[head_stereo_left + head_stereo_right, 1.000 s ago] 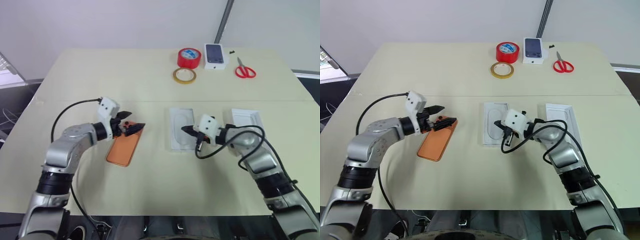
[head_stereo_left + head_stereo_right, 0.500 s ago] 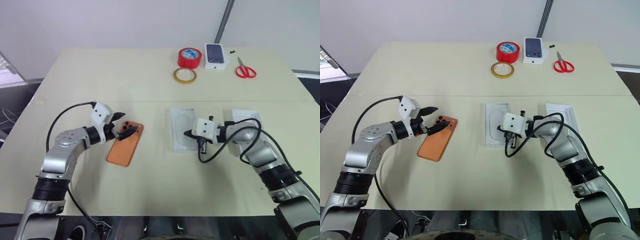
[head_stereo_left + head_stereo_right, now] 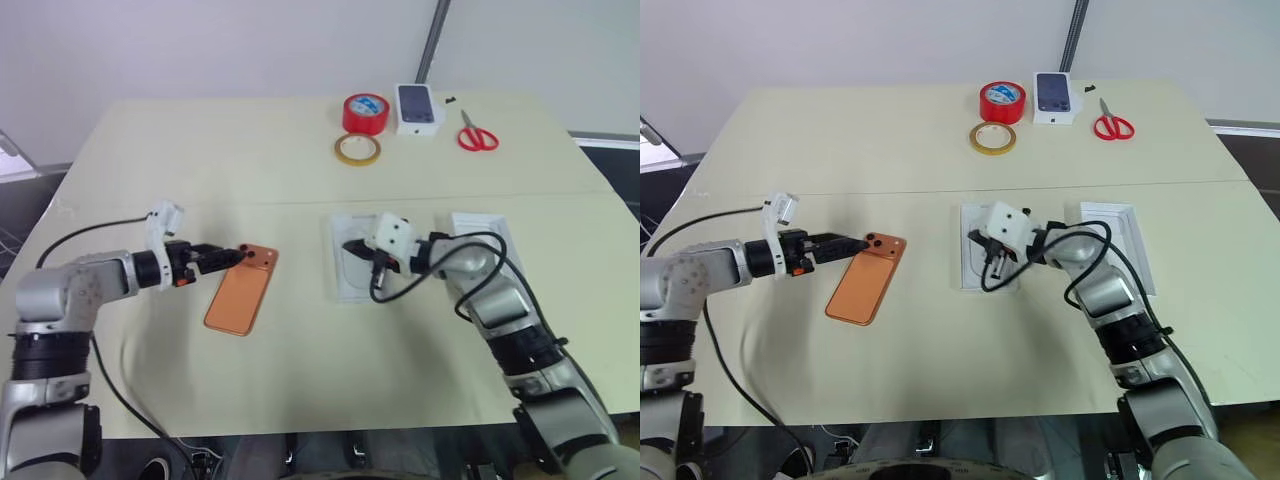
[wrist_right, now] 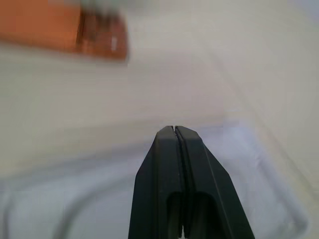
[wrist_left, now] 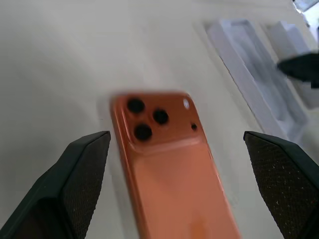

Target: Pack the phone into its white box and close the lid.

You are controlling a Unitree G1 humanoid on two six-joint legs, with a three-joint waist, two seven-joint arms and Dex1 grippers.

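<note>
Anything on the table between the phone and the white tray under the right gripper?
Nothing: the eye views show only bare table between the orange phone and the white tray below the right gripper.

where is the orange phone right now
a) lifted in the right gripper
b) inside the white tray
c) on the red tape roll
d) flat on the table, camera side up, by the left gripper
d: the phone lies flat on the table, lenses up, with the open left gripper at its camera end, holding nothing.
</note>
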